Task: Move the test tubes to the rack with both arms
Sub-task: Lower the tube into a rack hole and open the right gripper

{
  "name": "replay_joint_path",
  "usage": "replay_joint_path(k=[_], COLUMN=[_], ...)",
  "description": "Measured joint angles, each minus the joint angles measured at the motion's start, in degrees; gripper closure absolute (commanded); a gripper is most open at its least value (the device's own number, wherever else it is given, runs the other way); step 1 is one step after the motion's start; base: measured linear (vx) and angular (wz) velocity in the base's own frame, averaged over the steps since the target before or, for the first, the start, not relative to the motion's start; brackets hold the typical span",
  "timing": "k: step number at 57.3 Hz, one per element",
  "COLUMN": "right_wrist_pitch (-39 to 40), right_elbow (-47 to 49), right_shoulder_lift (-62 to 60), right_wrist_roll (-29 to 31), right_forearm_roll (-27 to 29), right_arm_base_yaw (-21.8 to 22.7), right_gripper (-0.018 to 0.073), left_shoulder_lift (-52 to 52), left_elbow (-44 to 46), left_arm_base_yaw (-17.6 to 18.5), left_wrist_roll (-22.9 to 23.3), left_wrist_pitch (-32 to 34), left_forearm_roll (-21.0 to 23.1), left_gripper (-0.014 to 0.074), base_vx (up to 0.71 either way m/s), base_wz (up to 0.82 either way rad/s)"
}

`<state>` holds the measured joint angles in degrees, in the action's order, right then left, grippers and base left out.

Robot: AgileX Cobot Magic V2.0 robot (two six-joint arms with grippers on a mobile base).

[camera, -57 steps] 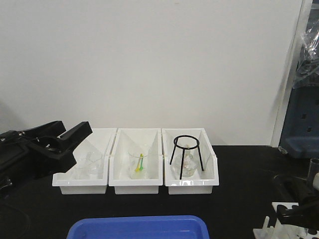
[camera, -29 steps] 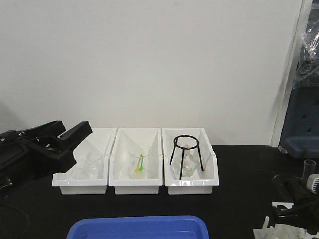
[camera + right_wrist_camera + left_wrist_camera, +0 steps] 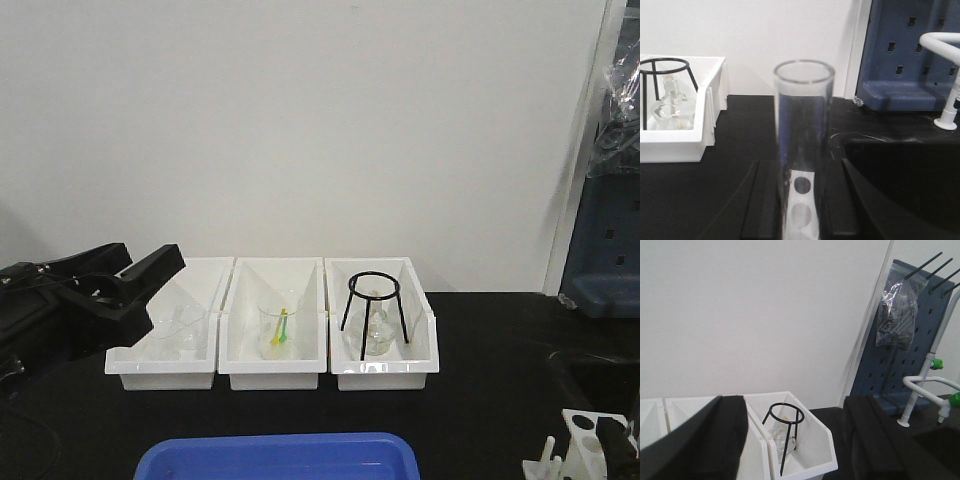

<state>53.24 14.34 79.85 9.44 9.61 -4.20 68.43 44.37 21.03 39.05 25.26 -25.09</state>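
Right wrist-mounted view: right gripper [image 3: 801, 196] is clamping an upright test tube [image 3: 803, 125] over the rack [image 3: 575, 445] while left gripper [image 3: 795, 412] is gaping open.

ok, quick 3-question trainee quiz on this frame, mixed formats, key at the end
1. True or false: the left end effector is shut.
2. In the front view, which of the white bins holds the black tripod? A left, B middle, C right.
3. Fill in: the right end effector grips an upright ____.

Key: 1 false, its fingers are wide apart and empty. 2 C. 3 test tube.
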Motion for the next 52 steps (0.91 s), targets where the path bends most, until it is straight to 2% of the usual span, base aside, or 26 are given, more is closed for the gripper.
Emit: replay_joint_path(k=[27,35,43,52], right_wrist_pitch=[10.28,11.97,13.17,13.25], right_elbow=[-0.52,-0.47,-0.42,-0.42], right_shoulder_lift=[12.05,14.78,15.60,15.60], right_wrist_roll=[-1.30,-1.35,-1.29,-0.63], right_forearm_roll=[-0.14,-0.35,-0.41,-0.41], right_arm_base_yaw=[0.00,0.00,0.00,0.00], right_gripper=[0.0560,0.0531,0.0441,0.0238], left_shoulder_lift=[0.00,0.00,0.00,0.00], left_elbow=[0.00,0.00,0.00,0.00], left_arm_base_yaw=[0.00,0.00,0.00,0.00], left_wrist_roll=[0.00,0.00,0.00,0.00], left_wrist_pitch=[0.00,0.00,0.00,0.00], left_forearm_roll=[0.00,0.00,0.00,0.00], left_gripper=[0.0053,0.0053,0.0053,0.0053], base_vx=[0.00,0.00,0.00,0.00], base_wz=[0.00,0.00,0.00,0.00])
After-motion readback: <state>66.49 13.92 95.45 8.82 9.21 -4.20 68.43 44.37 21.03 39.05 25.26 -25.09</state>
